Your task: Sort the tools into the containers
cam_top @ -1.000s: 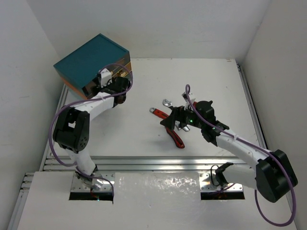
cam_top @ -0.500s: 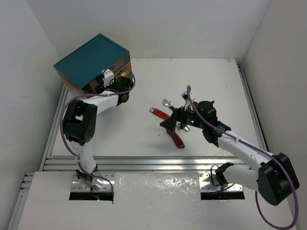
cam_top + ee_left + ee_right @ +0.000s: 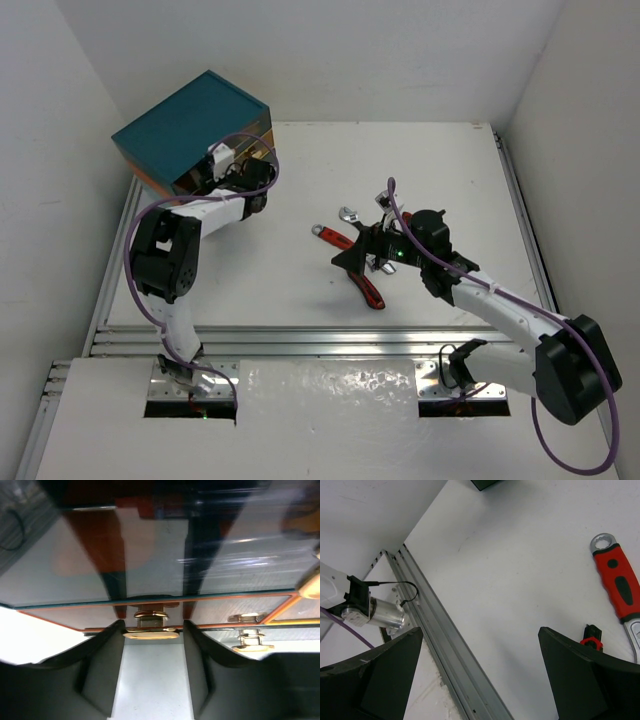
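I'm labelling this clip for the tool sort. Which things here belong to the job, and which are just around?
Job:
- teal-topped cabinet
- drawer knob, between the left pincer fingers
- red-handled wrench
- red-and-black cutters
- silver wrench
- right pincer, open and empty

Just around:
- aluminium rails
- purple cables

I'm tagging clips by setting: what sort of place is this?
Probably a robot lab bench: white walls box in a table with two robot arms, loose tools and a teal cabinet.

Glossy drawer front [image 3: 225, 565] (shiny metal knob [image 3: 150, 634])
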